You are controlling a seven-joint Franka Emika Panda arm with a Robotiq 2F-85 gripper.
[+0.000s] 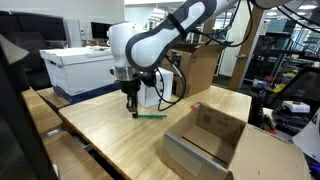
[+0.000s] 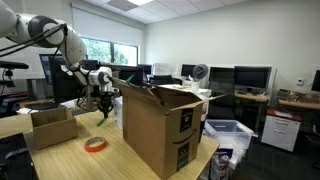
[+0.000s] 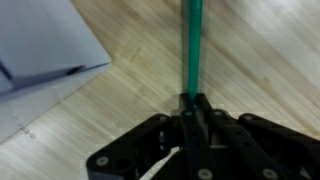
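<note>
A thin green pen (image 1: 151,116) lies on the wooden table (image 1: 110,140). My gripper (image 1: 132,110) points straight down at the pen's end nearest the arm. In the wrist view the black fingers (image 3: 205,112) are closed together on the green pen (image 3: 190,45), which runs away from them across the wood. The gripper (image 3: 193,108) is shut on that end. The pen still looks level with the table top. In an exterior view the gripper (image 2: 104,113) hangs low behind the big cardboard box.
An open cardboard box (image 1: 205,140) sits on the table close to the pen. A white bin (image 1: 82,68) stands behind the arm. An orange tape roll (image 2: 95,144), a small cardboard box (image 2: 50,126) and a tall open carton (image 2: 160,125) are nearby. A pale box stands beside the pen.
</note>
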